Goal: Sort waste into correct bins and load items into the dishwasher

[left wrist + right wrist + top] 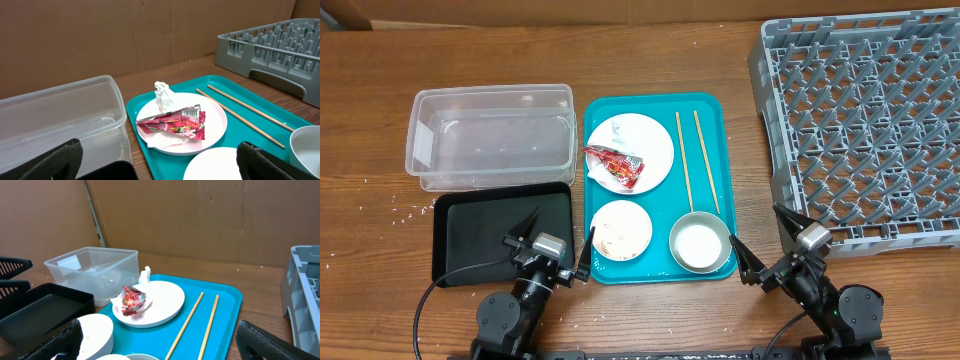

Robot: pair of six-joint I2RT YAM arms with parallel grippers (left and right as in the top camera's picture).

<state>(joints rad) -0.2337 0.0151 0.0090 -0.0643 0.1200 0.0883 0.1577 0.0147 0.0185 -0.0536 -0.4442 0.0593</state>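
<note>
A large white plate point(650, 135) on a teal tray holds a red wrapper point(616, 166) and a white tissue point(163, 95). A smaller dish point(621, 230) carries rice scraps. A white bowl point(701, 243) stands empty. Two chopsticks point(695, 160) lie beside the plate. The clear tub point(490, 92) and the black tray point(490, 230) sit to the left, and the grey rack point(860, 110) to the right. My left gripper point(555, 242) is open over the black tray's right edge. My right gripper point(767, 243) is open between the bowl and the rack.
The teal tray point(660, 108) sits in the middle of the wooden table. Loose rice grains point(410, 212) lie on the table left of the black tray. A brown cardboard wall stands behind the table in both wrist views.
</note>
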